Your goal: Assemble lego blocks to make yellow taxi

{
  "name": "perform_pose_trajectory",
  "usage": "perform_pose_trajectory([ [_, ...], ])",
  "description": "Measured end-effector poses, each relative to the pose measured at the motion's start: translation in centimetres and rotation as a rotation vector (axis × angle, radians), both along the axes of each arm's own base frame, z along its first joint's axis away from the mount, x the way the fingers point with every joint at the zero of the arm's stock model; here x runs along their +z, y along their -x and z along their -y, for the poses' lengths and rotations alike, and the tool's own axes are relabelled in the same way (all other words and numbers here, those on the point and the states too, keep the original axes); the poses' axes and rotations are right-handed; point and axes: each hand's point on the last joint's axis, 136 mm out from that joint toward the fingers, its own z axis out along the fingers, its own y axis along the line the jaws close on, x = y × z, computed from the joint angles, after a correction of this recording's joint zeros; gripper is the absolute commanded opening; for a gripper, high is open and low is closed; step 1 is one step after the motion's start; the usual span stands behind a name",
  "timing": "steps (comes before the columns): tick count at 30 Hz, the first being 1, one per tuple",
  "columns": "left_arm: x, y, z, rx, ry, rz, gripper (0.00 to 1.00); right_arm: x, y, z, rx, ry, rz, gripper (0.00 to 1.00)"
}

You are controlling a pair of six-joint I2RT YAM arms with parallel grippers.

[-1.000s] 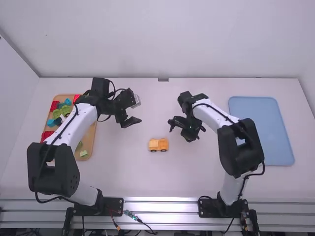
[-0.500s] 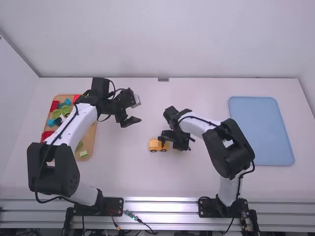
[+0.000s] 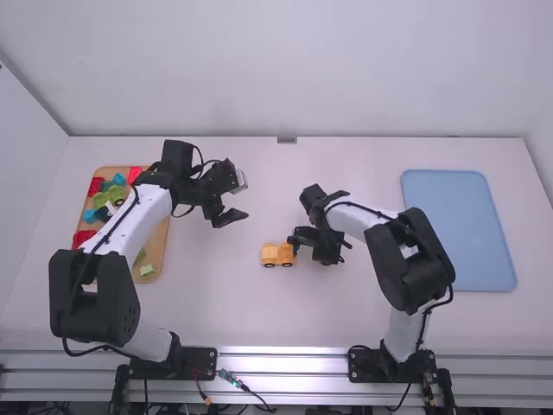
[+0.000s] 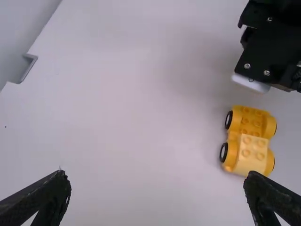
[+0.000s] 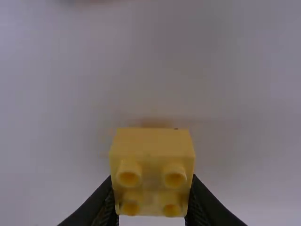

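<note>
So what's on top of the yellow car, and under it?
A pale yellow block with four round bumps sits on one end of the yellow car. Its underside faces the table, so I can't see beneath.

High view bright, glare on metal rail [image 3: 283, 365]; right wrist view dim, table [image 5: 235, 127] softly shadowed.

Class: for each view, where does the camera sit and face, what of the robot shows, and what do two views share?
High view: above and behind, facing forward and down; left arm, right arm.
Left wrist view: that wrist, facing table; open left gripper, part of right arm.
Right wrist view: that wrist, facing yellow block between right gripper's fingers.
First two share yellow car.
</note>
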Motion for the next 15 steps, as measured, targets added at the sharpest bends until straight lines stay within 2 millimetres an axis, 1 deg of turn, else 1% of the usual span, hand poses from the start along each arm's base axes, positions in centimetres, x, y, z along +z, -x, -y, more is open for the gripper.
perform_pose_trajectory([
  [6, -0.1, 0.2, 0.0, -0.001, -0.001, -0.012, 0.99, 0.6, -0.4, -0.3, -0.016, -0.004, 0.005, 0.99],
  [10, -0.8, 2.1, 0.2, -0.052, -0.003, -0.067, 0.99, 1.5, -0.7, -0.7, -0.023, -0.032, 0.029, 0.99],
  [11, -0.8, 2.5, 0.4, -0.074, 0.000, -0.071, 0.99, 1.9, -0.8, -0.9, -0.024, -0.047, 0.038, 0.99],
  [13, -0.9, 3.8, 0.9, -0.150, 0.021, -0.064, 0.99, 3.7, -1.2, -1.7, -0.031, -0.113, 0.076, 0.99],
  [15, -1.2, 4.6, 1.3, -0.196, 0.039, -0.055, 0.99, 5.2, -1.7, -2.4, -0.038, -0.175, 0.118, 0.99],
])
